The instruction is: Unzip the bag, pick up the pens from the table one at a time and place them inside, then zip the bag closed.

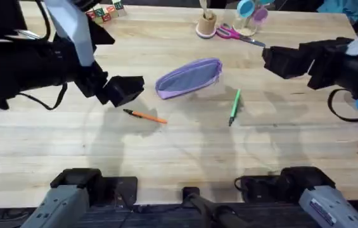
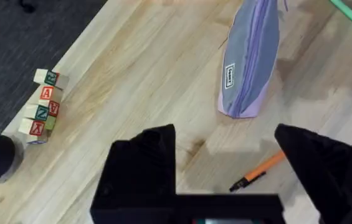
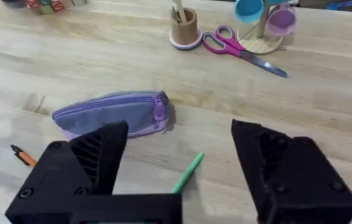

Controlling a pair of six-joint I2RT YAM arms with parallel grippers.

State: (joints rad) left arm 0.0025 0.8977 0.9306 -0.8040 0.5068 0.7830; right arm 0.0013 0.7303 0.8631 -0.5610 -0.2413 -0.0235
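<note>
The lavender bag [image 1: 189, 78] lies zipped on the table [image 1: 71, 145] near the middle, its zipper pull at the right end. An orange pen [image 1: 146, 116] rests in front of the bag to the left, a green pen [image 1: 234, 106] to its right. My left gripper [image 1: 125, 89] hovers left of the bag, just behind the orange pen, open and empty. My right gripper [image 1: 275, 60] hangs open to the right of the bag, holding nothing. The left wrist view has the bag [image 2: 250, 59] and orange pen [image 2: 260, 172] ahead; the right wrist view has the bag [image 3: 110, 112] and green pen [image 3: 188, 173].
Pink-handled scissors [image 1: 239, 35], a wooden holder [image 1: 206, 24] and a stand with blue and purple cups [image 1: 251, 12] sit at the back. Letter blocks [image 1: 104, 11] stand at the back left. Bare planks stretch across the front of the table.
</note>
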